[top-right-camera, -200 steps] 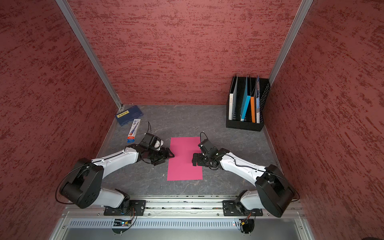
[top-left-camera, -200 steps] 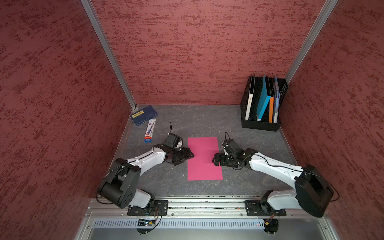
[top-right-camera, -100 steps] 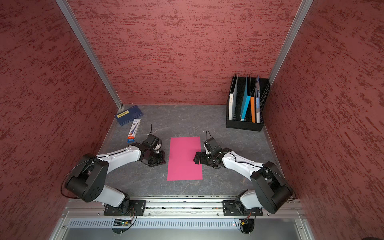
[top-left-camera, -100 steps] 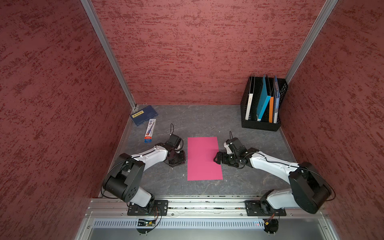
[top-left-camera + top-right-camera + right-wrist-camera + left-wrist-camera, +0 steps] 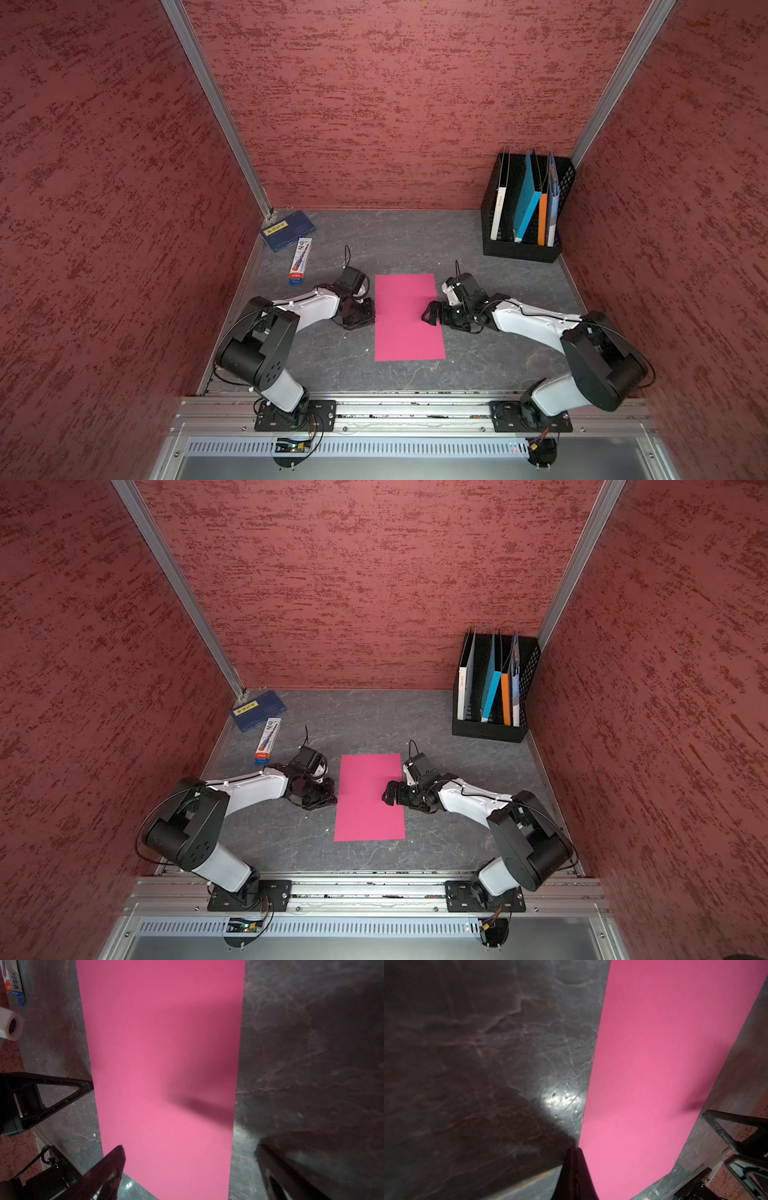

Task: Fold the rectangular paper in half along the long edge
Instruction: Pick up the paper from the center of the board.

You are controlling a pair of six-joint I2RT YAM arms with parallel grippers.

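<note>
Left jaws, change: spread a second ago, now pressed together.
Left gripper [image 5: 369,312], change: over the left long edge a second ago, then drawn back, now with its tips at that edge.
Right gripper [image 5: 429,314], change: almost where it was, jaws as wide as before.
Arms, change: both elbows shifted slightly toward the middle.
Rectangular paper [image 5: 409,328], change: none; same spot, flat and unfolded.
Paper, place: flat on the grey table [image 5: 415,241] between the two grippers, long edges running away from the robot bases.
Left arm [image 5: 307,305], pose: low over the table, forearm reaching in from the left, gripper beside the paper's left long edge near mid-length.
Left jaws, state: closed tight; in the left wrist view the tip [image 5: 574,1152] meets the paper's [image 5: 664,1064] edge; cannot tell whether the edge is caught between them.
Right arm [image 5: 528,322], pose: low, forearm reaching in from the right, gripper over the right long edge near mid-length.
Right jaws, state: spread wide, holding nothing, pink sheet [image 5: 162,1043] below.
</note>
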